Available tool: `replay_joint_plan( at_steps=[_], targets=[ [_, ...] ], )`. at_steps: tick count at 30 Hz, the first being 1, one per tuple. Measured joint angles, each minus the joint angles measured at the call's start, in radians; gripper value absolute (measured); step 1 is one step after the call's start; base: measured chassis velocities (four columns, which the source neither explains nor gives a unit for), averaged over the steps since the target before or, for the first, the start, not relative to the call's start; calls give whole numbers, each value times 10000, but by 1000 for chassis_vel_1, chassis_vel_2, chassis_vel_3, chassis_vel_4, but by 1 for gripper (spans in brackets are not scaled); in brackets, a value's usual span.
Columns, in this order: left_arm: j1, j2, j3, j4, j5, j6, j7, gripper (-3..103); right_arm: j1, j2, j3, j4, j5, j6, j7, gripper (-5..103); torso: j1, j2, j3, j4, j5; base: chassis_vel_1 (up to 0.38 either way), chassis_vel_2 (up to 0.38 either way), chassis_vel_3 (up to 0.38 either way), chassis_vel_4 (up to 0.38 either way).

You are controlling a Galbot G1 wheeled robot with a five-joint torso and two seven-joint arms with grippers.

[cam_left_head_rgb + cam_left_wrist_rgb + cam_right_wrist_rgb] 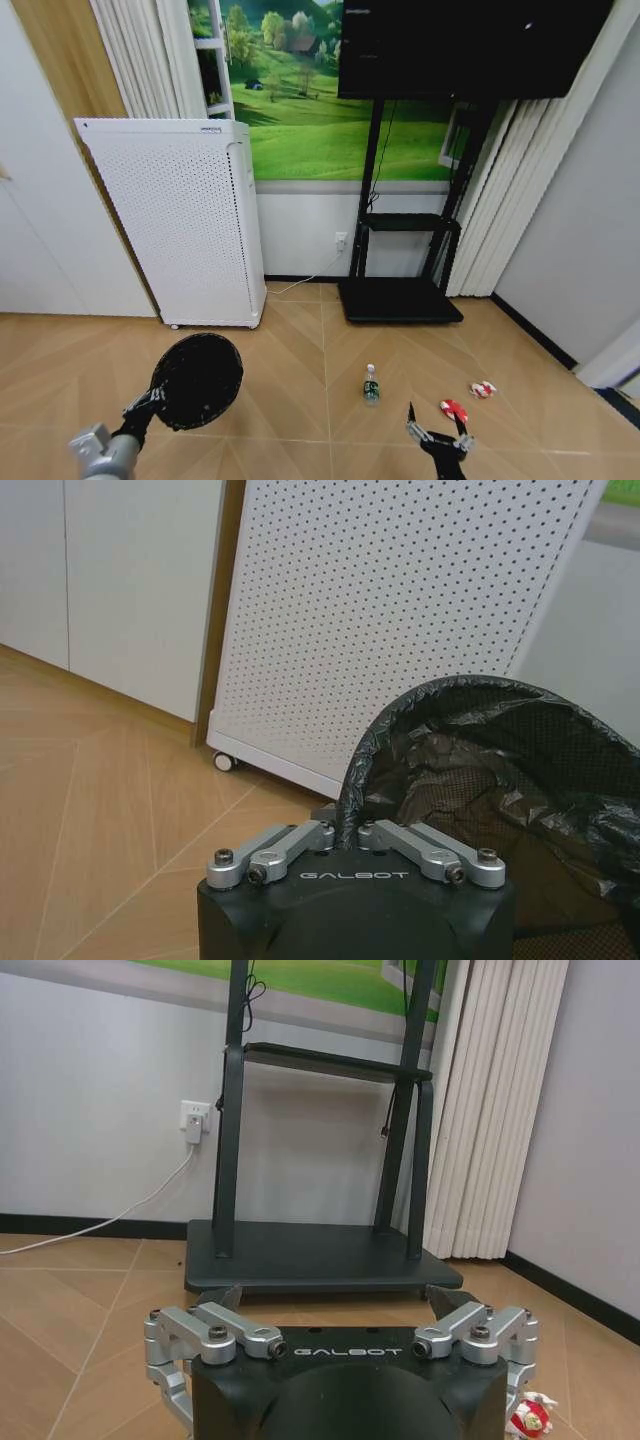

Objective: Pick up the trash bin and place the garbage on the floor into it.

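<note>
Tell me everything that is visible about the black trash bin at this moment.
The trash bin is small, round and black, its wall looking like fine mesh, and a crinkled black plastic bag lines the inside and folds over the rim. The left gripper holds it by the rim with its jaws shut on the edge. It hangs in the air above the wooden floor, tilted so that its opening faces the head camera, in front of the white perforated appliance.

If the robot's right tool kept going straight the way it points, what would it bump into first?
Probably the black TV stand's base. The open right tool points across bare floor toward it. A red-and-white wrapper lies near one fingertip, apparently just off that line, though depth is unclear.
</note>
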Motion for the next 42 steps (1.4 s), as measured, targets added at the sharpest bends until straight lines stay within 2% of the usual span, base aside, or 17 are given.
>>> replay_joint_plan(
  at_steps=[4, 12, 17, 20, 22, 25, 31, 36, 42],
  targets=[
    [12, -13, 9, 27, 51, 23, -32, 4, 32, -72, 24, -70, 3, 66, -1, 100, 0, 0, 1, -2, -1, -105, 134, 130, -124],
    [68, -36, -25, 86, 200, 65, -35, 4, 373, -432, 201, -311, -273, 294, 568, 100, 2, -1, 3, -2, 0, -120, 110, 102, -113],
    [155, -157, -23, 131, 394, 122, -214, 4, 417, -967, 96, -395, -131, 196, 205, 100, 1, 0, 2, -1, -1, -19, 10, 13, -22],
    [310, -218, -126, 116, 356, 135, -273, 4, 900, -1485, -396, -994, 121, -210, 36, 100, 0, 0, 1, -1, 1, 0, 0, 0, 0],
    [359, -225, -162, 93, 316, 136, -274, 4, 1076, -1582, -522, -1135, 215, -331, 36, 100, 0, 0, 1, -1, 0, 0, 0, 0, 0],
    [615, -229, -343, -11, 204, 115, -268, 4, 2070, -2036, -1133, -1730, 805, -952, 71, 100, 1, -1, 1, 0, 2, 0, 0, 0, 0],
    [916, -275, -423, -198, 285, 93, -353, 4, 3782, -2560, -2091, -3114, 1475, -1362, 383, 100, 2, -1, 2, 3, 0, 0, 0, 0, 0],
    [990, -367, -314, -337, 446, 91, -550, 4, 4872, -2748, -2887, -4467, 1862, -1522, 432, 100, 2, -1, 2, -1, 0, 0, 0, 0, 0],
    [920, -440, -282, -335, 646, 59, -709, 4, 5814, -2589, -3610, -5726, 2150, -1811, 468, 100, 1, 0, 2, -1, -1, 0, 0, 0, 0]
  ],
)
